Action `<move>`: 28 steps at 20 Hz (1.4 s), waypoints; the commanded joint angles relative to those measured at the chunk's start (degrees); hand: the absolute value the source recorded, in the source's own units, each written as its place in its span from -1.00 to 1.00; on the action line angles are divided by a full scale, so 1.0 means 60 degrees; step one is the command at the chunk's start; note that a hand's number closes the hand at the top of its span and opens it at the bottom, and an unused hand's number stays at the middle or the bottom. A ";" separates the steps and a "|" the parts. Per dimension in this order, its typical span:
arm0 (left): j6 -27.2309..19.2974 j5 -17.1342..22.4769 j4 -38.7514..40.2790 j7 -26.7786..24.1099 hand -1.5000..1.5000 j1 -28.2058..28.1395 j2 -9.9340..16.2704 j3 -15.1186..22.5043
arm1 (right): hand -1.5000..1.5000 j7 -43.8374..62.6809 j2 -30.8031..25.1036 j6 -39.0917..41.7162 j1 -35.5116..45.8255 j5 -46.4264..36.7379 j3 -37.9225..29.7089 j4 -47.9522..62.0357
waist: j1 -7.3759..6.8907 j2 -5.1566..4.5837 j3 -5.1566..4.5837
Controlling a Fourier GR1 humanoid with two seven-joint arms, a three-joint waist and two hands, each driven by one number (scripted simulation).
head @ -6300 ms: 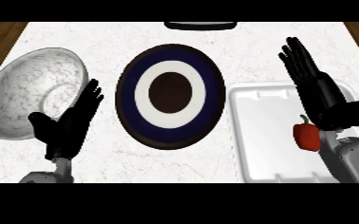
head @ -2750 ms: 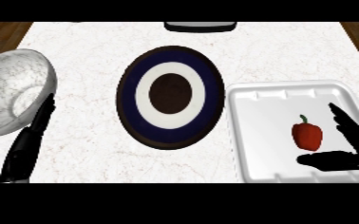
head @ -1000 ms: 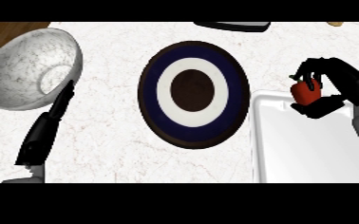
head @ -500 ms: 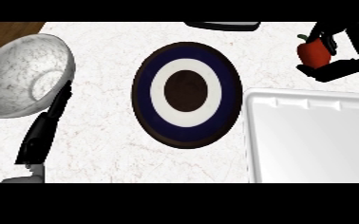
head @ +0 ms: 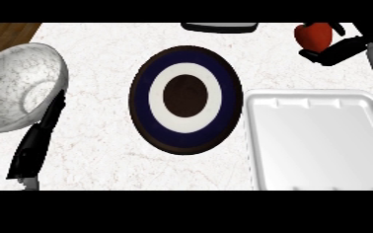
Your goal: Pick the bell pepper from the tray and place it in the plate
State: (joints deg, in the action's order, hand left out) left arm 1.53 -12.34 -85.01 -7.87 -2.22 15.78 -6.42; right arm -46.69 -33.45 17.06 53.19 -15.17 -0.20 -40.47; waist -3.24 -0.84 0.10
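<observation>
Marble counter [head: 102, 158] | right robot hand [head: 336, 52] holds bell pepper [head: 312, 35] | plate [head: 186, 98] bare

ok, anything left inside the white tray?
Nothing shows inside the white rectangular tray; its right and lower edges run out of view. The red bell pepper is up in the right hand, beyond the tray.

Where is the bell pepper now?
In the head view, the bell pepper is at the upper right, held in the right hand, above the tray and right of the plate.
</observation>
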 commanded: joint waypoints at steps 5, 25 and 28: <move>-0.0042 0.0004 -0.0310 0.0227 0.00 -0.0379 -0.0043 -0.0217 | 1.00 0.0763 0.1247 0.0965 0.1280 0.0283 0.0172 -0.0052 | 0.0370 0.0126 -0.0017; -0.0220 -0.0343 0.0141 0.0030 0.00 0.0032 -0.0284 -0.0279 | 1.00 0.4274 0.5531 0.0504 0.0728 -0.1025 0.2588 -0.0971 | 0.0430 0.0114 -0.0021; 0.0181 -0.0018 0.0237 0.0055 0.00 0.0187 0.0022 -0.0543 | -1.00 0.5472 0.5554 -0.0326 0.0660 -0.0258 0.2358 -0.0345 | 0.0354 0.0103 -0.0022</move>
State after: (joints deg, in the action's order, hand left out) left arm 1.50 -13.39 -85.33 -7.36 -2.90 14.81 -8.39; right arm -17.81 -2.05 17.74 58.29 -18.96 13.46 -45.87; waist -0.92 -0.09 -0.03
